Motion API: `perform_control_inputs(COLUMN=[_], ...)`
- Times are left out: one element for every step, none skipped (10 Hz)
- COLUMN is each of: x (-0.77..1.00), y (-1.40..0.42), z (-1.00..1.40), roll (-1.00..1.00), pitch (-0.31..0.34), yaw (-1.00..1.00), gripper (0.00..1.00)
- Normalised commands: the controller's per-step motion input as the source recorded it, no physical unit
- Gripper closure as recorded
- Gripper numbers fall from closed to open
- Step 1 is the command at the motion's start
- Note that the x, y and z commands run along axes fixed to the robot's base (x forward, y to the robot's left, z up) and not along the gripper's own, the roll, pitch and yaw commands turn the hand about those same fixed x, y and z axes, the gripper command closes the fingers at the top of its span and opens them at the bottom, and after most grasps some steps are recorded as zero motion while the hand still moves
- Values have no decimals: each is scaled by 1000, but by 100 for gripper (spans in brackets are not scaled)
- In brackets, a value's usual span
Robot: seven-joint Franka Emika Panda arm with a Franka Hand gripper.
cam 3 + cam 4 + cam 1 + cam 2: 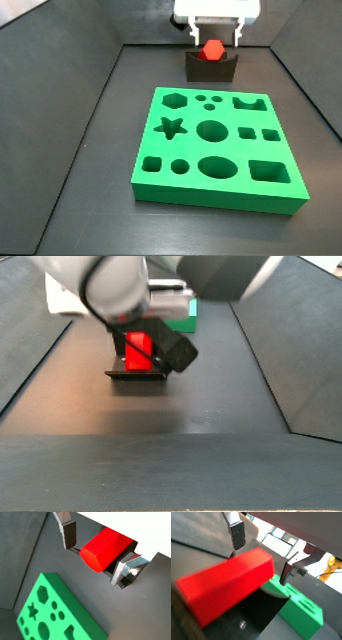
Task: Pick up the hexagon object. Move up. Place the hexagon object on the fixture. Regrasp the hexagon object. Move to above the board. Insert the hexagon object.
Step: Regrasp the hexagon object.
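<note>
Red hexagon object (211, 49): resting in the notch of the fixture (210, 68), at the floor's far edge, beyond the green board (214, 148). Tool (99, 556): straddling it, plates apparently not clamped. Regrasp advice: centre the plates on opposite flats, close squarely, lift straight.

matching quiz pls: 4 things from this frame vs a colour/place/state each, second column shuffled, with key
Things:
1. hexagon object
2. fixture
3. board
4. gripper

Descriptions:
A. bright green slab with shaped cut-outs
B. small dark block at the far end of the floor in a side view
C. red, between the silver fingers
D. white body, directly above the dark block

Pairs: 1-C, 2-B, 3-A, 4-D
</note>
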Motion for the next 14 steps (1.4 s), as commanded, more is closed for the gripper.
perform_control_inputs(x=[-28, -34, -39, -41, -31, -30, -116, -97, -107, -110, -68, -27, -5, -7], y=[2, 0, 4, 8, 9, 9, -688, -645, -516, -412, -194, -60, -33, -29], z=[1000, 1000, 884, 628, 433, 303, 548, 479, 359, 238, 70, 52, 24, 12], roll=[2, 8, 12, 12, 13, 14, 1000, 1000, 1000, 1000, 1000, 1000, 1000, 1000], pitch=[-10, -2, 16, 36, 48, 57, 69, 67, 57, 51, 46, 50, 50, 48], yaw=[52, 52, 48, 38, 30, 24, 7, 6, 5, 5, 4, 3, 3, 3], gripper=[0, 0, 0, 0, 0, 0, 0, 0, 0, 0, 0, 0, 0, 0])
